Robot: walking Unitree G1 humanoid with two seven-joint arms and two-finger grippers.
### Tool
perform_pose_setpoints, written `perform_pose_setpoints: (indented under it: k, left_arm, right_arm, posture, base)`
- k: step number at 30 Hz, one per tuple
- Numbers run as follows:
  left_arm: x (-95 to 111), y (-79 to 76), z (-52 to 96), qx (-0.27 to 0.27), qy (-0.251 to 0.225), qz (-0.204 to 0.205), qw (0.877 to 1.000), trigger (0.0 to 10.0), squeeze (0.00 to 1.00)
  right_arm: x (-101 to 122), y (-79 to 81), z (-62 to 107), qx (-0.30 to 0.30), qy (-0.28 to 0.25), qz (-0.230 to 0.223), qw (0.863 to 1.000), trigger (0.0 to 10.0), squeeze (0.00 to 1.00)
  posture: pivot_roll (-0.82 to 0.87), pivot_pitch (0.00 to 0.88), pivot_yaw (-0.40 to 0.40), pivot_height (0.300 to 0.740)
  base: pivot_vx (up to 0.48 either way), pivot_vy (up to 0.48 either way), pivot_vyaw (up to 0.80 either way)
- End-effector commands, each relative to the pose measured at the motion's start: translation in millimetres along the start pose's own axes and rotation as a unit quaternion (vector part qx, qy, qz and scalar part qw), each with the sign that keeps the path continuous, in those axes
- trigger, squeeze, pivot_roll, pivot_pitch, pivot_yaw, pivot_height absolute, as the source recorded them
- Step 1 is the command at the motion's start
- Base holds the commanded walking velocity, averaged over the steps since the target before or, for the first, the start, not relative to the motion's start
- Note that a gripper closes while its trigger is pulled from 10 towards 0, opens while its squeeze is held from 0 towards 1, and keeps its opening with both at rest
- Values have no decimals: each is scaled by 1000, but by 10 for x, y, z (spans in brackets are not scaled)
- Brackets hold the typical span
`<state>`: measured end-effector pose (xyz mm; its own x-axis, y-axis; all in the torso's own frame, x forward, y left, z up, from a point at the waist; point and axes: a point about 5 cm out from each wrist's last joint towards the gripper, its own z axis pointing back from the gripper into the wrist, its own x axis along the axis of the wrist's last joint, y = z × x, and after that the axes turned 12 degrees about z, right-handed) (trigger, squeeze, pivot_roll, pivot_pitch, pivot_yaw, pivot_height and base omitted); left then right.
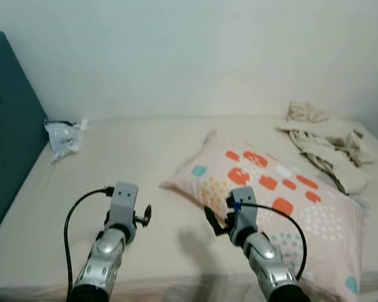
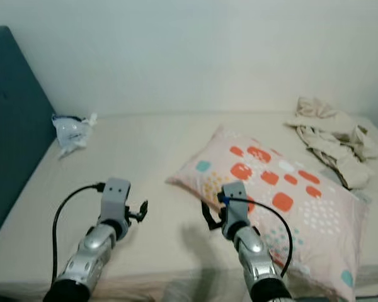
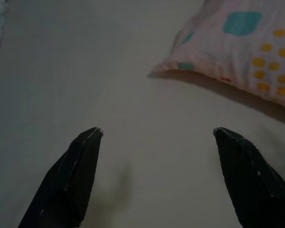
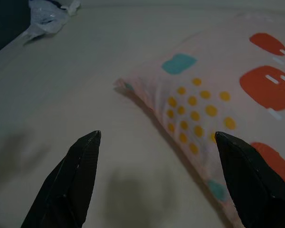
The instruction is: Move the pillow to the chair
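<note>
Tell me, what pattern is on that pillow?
The pillow is pale pink with orange-red blocks, yellow dots and teal patches, clearest in the left eye view.

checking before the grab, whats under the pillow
The pillow lies flat on the bed; bare sheet shows on its left. Whatever sits beneath it is covered. Both grippers, left and right, hover open short of it.

Stereo head pair looking forward and down across a beige-sheeted bed [image 1: 145,157], both eyes sharing the pink fabric pillow with orange, teal and yellow patches [image 1: 271,189], each wrist camera low and close over the sheet, sharing that pillow's near corner
</note>
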<state>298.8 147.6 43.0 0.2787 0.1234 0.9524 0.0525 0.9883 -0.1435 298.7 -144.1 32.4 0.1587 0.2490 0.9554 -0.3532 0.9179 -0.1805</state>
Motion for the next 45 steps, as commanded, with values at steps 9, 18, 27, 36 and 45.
perform_pose_setpoints:
  k: [9, 18, 27, 36, 45]
  left_arm:
    - [-49, -27, 12, -8, 15, -10, 1000, 10000, 0]
    - [-57, -29, 23, -9, 17, -9, 1000, 10000, 0]
    - [-58, -24, 14, -2, 22, -28, 999, 10000, 0]
    - [-41, -18, 11, 3, 18, -28, 999, 10000, 0]
    - [51, -21, 7, 10, -22, -32, 999, 10000, 0]
  right_arm:
    - [-44, -17, 43, -9, 7, -6, 1000, 10000, 0]
    - [-67, -29, 75, -9, 11, -4, 1000, 10000, 0]
    - [-78, -56, 86, -9, 13, -3, 1000, 10000, 0]
    - [-70, -45, 91, -8, 13, -3, 1000, 10000, 0]
    - [-64, -39, 87, -9, 11, -3, 1000, 10000, 0]
  posture:
    - [-42, 105, 12, 740]
    - [-45, 109, 9, 740]
    - [-48, 107, 5, 740]
    - [-49, 103, 6, 740]
    - [-46, 98, 9, 740]
  base:
    - [0, -480, 0]
    - [0, -480, 0]
    - [0, -3, 0]
    - [0, 475, 0]
    - [0, 53, 0]
